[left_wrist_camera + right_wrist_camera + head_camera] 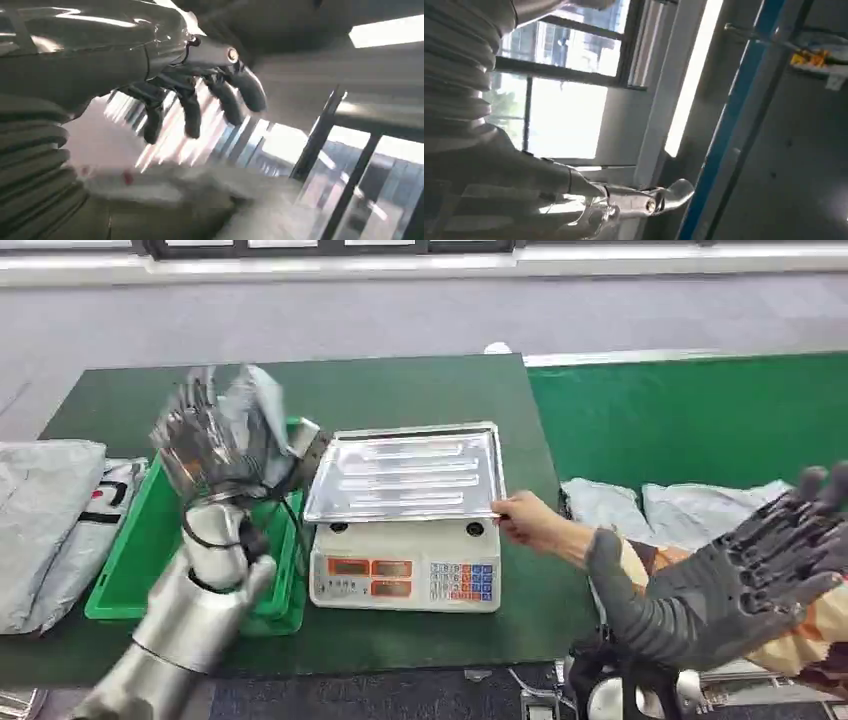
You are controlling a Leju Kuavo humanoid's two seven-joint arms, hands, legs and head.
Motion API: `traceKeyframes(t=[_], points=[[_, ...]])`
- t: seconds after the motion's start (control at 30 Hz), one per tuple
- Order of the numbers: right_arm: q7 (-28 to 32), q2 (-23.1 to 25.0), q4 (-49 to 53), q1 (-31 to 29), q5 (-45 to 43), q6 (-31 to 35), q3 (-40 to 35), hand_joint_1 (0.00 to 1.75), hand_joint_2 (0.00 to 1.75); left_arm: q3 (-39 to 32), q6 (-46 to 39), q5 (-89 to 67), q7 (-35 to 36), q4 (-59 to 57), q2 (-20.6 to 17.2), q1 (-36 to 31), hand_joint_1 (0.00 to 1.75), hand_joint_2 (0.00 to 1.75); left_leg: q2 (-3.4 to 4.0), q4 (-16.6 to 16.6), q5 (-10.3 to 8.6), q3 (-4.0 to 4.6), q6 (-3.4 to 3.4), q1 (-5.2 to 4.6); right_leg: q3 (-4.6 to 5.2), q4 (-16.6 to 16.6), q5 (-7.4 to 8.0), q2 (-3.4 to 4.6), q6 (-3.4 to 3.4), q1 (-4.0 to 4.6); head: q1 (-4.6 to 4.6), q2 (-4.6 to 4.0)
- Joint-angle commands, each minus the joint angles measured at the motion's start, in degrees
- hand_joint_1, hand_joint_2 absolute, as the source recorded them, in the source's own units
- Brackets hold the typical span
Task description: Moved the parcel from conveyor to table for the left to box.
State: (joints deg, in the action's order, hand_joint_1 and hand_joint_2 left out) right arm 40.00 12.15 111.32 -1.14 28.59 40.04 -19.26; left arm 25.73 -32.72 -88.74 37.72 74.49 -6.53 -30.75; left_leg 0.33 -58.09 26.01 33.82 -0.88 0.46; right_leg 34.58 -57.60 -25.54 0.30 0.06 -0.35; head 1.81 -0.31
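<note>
Above the green bin [140, 560] at the worktop's [400, 390] left edge, the left robot hand [205, 445] is open beside a blurred grey parcel [255, 410]; the right robot hand [760, 565] is spread, holding nothing.

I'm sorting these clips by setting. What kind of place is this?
Probably a parcel-sorting or packing station: a weighing scale with a metal tray, grey mailer bags, a green bin and a green conveyor belt.
</note>
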Motion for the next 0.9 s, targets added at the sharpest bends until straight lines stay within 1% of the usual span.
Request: traceKeyframes(t=[0.03, 0.07, 0.13, 0.17, 0.2, 0.27, 0.37, 0.5, 0.57, 0.63, 0.73, 0.8, 0.87, 0.9], points=[[0.0, -1.08, 0.17, 1.44, -0.02, -0.04, 0.3, 0.0, 1.75, 6.37, 0.63, -1.26, 2.28, 1.26, -9.44, -4.36, 0.0, 0.0, -0.47, 0.03, -0.04, 0.02, -0.02, 0.04, -0.16, 0.06, -0.06, -0.45, 0.0, 0.04, 0.0, 0.0], [0.0, -1.08, 0.17, 1.44, -0.02, -0.04, 0.3, 0.0, 1.75, 6.37, 0.63, -1.26, 2.28, 1.26, -9.44, -4.36, 0.0, 0.0, -0.46, 0.06, -0.03, -0.02, -0.01, 0.06, -0.22, 0.11, -0.05, -0.45, 0.01, 0.06, 0.02, 0.0], [0.0, -1.08, 0.17, 1.44, -0.02, -0.04, 0.3, 0.0, 1.75, 6.37, 0.63, -1.26, 2.28, 1.26, -9.44, -4.36, 0.0, 0.0, -0.23, 0.08, 0.0, -0.05, -0.02, 0.06, -0.16, 0.09, -0.01, -0.2, -0.02, 0.05, 0.02, 0.0], [0.0, -0.79, -0.52, 0.71, 0.13, -0.04, 0.5, 0.0, 1.75, 6.98, 1.46, -1.26, 2.28, 1.4, -8.67, -4.1, 0.0, 0.0, -0.2, 0.05, -0.01, -0.01, -0.05, 0.04, -0.1, 0.04, -0.02, -0.22, -0.04, 0.02, 0.0, 0.0], [0.0, -0.72, -0.74, 0.6, 0.34, -0.04, 0.32, 0.0, 1.75, 6.85, 0.09, -1.26, 2.28, 2.34, -9.59, -4.88, 0.0, 0.0, -0.18, 0.14, -0.04, -0.07, -0.04, 0.05, -0.16, 0.13, 0.01, -0.21, -0.03, 0.02, 0.0, 0.0], [0.0, -0.71, -0.73, 0.56, 0.39, -0.04, 0.32, 0.0, 1.75, 6.94, -0.15, -1.26, 2.28, 3.49, -10.1, -4.96, 0.0, 0.0, -0.37, 0.1, -0.07, -0.02, -0.04, 0.07, -0.16, 0.1, -0.03, -0.39, -0.03, 0.03, 0.02, 0.0], [0.0, -0.79, -0.63, 0.94, 0.66, -0.04, 0.35, 0.0, 1.75, 7.1, -0.04, -1.26, 2.28, 4.11, -10.65, -4.89, 0.0, 0.0, -0.29, 0.01, -0.02, 0.04, -0.04, 0.06, -0.1, 0.04, -0.02, -0.28, -0.03, 0.03, 0.02, 0.0], [0.0, -0.77, -0.06, 1.81, 0.96, -0.04, 0.64, 0.0, 1.75, 7.17, -1.91, -1.26, 2.28, 4.1, -10.71, -4.58, 0.0, 0.0, -0.25, 0.35, -0.1, -0.24, -0.02, 0.05, -0.33, 0.33, 0.06, -0.24, -0.04, 0.02, 0.0, 0.0], [0.0, -0.7, 0.12, 2.05, 1.2, -0.04, 0.76, 0.0, 1.75, 7.4, -2.6, -1.26, 2.28, 4.64, -10.81, -4.35, 0.0, 0.0, -0.32, 0.1, -0.05, -0.04, -0.05, 0.04, -0.16, 0.09, -0.01, -0.32, -0.06, 0.02, 0.0, 0.0], [0.0, -0.56, 0.14, 2.38, 1.29, -0.04, 0.94, 0.0, 1.75, 7.27, -3.24, -1.26, 2.28, 5.52, -11.27, -4.29, 0.0, 0.0, -0.37, 0.24, -0.1, -0.14, -0.03, 0.05, -0.28, 0.25, 0.03, -0.38, -0.05, 0.04, 0.0, 0.0], [0.0, -0.3, 0.63, 3.39, 1.82, -0.04, 1.46, 0.0, 1.75, 8.03, -4.22, -1.26, 2.28, 5.57, -10.65, -3.95, 0.0, 0.0, -0.27, 0.16, -0.04, -0.1, -0.03, 0.03, -0.21, 0.16, 0.01, -0.26, -0.04, 0.03, 0.0, 0.0], [0.0, 0.07, 0.15, 4.1, 2.37, -0.04, 2.19, 0.0, 1.75, 7.99, -5.32, -1.26, 2.28, 6.05, -10.97, -3.94, 0.0, 0.0, -0.35, 0.18, -0.06, -0.11, -0.02, 0.03, -0.25, 0.19, 0.0, -0.35, -0.04, 0.03, 0.0, 0.0], [0.0, 2.26, -5.24, 5.6, 4.01, -0.04, 6.83, 0.0, 1.75, 7.78, -7.24, -1.26, 2.28, 8.05, -11.69, -2.81, 0.0, 0.0, -0.39, 0.18, -0.06, -0.12, -0.03, 0.04, -0.26, 0.19, -0.01, -0.38, -0.04, 0.04, 0.0, 0.0], [-3.37, 1.39, -8.28, 5.62, 5.76, -0.04, 7.87, 0.0, 1.75, 7.27, -7.28, -1.26, 1.97, 11.93, -11.48, -0.93, 0.0, 0.0, -0.3, 0.13, -0.04, -0.08, -0.04, 0.06, -0.21, 0.15, 0.0, -0.3, -0.05, 0.06, 0.02, 0.0]])
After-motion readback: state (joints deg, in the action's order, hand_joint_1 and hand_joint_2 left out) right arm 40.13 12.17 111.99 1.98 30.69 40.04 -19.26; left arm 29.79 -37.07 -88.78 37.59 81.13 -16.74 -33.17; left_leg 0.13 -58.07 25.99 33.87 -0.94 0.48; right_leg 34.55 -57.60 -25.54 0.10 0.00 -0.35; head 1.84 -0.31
